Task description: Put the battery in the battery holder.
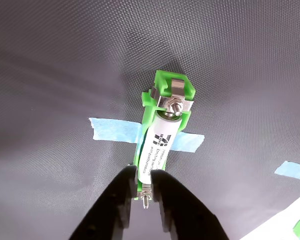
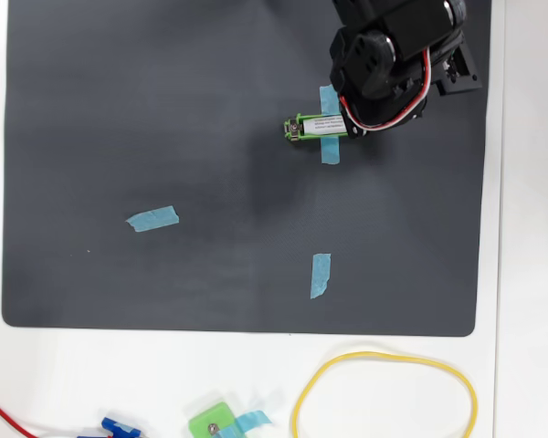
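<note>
The silver-white battery (image 1: 160,145) with dark print lies inside the bright-green battery holder (image 1: 166,82), its far cap against the silver contact and screw. The holder sits across a strip of blue tape (image 1: 110,130) on the dark mat. My gripper (image 1: 144,175) comes in from the bottom edge, and its two black fingers pinch the near end of the battery. In the overhead view the battery (image 2: 324,128) and holder (image 2: 297,128) lie at the upper right of the mat, with the arm (image 2: 393,55) covering their right end and hiding the gripper.
Two more blue tape pieces (image 2: 152,218) (image 2: 321,274) lie on the dark mat (image 2: 164,109). On the white table below are a yellow rubber loop (image 2: 384,354), a squarish green block (image 2: 215,422), a red wire (image 2: 0,411) and a blue part (image 2: 119,426).
</note>
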`<state>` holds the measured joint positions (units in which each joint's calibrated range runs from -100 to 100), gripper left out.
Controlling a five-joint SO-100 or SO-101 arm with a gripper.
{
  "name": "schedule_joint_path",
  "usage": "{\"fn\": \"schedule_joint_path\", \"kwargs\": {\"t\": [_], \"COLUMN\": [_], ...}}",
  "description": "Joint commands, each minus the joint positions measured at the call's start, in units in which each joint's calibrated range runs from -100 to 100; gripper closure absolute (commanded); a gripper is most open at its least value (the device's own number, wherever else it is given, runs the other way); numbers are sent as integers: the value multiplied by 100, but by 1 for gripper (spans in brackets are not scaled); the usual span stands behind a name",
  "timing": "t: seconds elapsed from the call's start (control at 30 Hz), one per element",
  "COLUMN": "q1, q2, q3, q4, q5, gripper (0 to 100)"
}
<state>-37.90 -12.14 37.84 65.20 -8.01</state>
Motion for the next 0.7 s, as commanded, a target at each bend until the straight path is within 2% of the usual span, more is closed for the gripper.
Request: {"fn": "schedule_joint_path", "kwargs": {"t": [0.0, 0.67], "q1": [28, 38], "q2": [-104, -95], "q3": [-242, -286], "q4": [-43, 18], "q5": [133, 446], "gripper": [100, 100]}}
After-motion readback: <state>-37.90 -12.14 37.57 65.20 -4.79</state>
